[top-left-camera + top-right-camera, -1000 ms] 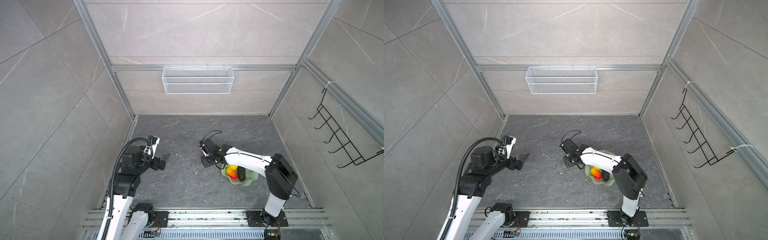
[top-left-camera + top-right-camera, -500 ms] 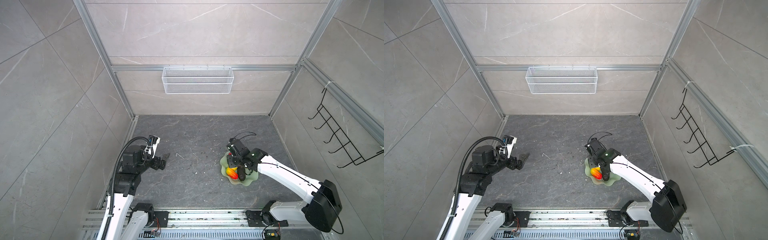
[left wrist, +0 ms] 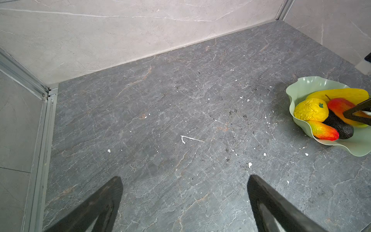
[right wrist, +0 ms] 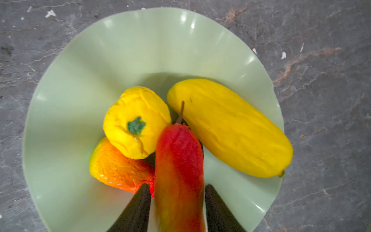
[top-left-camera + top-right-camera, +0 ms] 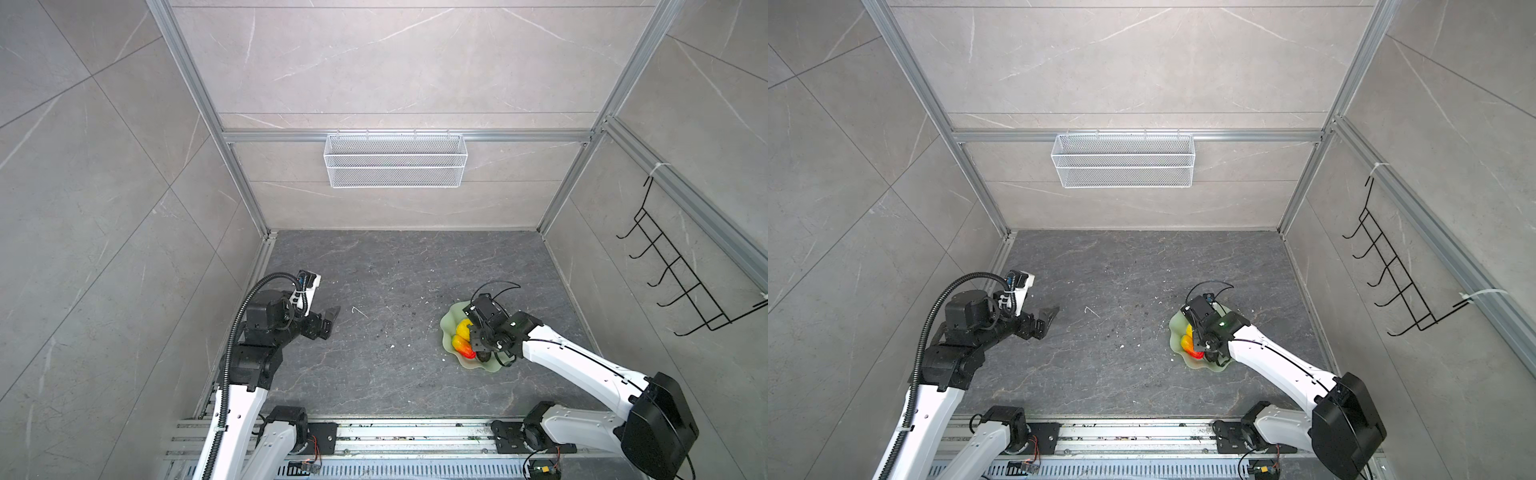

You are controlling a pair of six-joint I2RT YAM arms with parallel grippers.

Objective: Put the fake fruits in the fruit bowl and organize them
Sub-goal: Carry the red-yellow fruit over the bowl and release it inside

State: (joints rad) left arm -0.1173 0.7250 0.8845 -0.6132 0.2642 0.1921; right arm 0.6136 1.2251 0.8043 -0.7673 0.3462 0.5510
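The pale green wavy-rimmed fruit bowl [image 5: 451, 328] [image 5: 1177, 332] [image 3: 301, 84] [image 4: 80, 80] sits on the dark floor at the right. It holds the fake fruits: a bumpy yellow citrus [image 4: 136, 122] [image 3: 311, 112], a long yellow oval [image 4: 230, 130], an orange-red mango [image 4: 118, 166] and a dark oval [image 3: 339, 124]. A second red mango [image 4: 178, 160] lies on top of them. My right gripper [image 4: 177, 185] [image 5: 478, 345] straddles this mango, open, with thin gaps on both sides. My left gripper [image 3: 185, 177] [image 5: 330, 318] hangs open and empty, far left of the bowl.
A white wire mesh basket [image 5: 395, 160] hangs on the back wall. A black hook rack [image 5: 681, 274] is fixed to the right wall. Grey tiled walls close in the floor on three sides. White flecks [image 3: 190, 138] dot the floor.
My right arm swung from left of the bowl to over it and brought the red mango down among the other fruits. Its fingers have spread slightly. The left arm has not moved.
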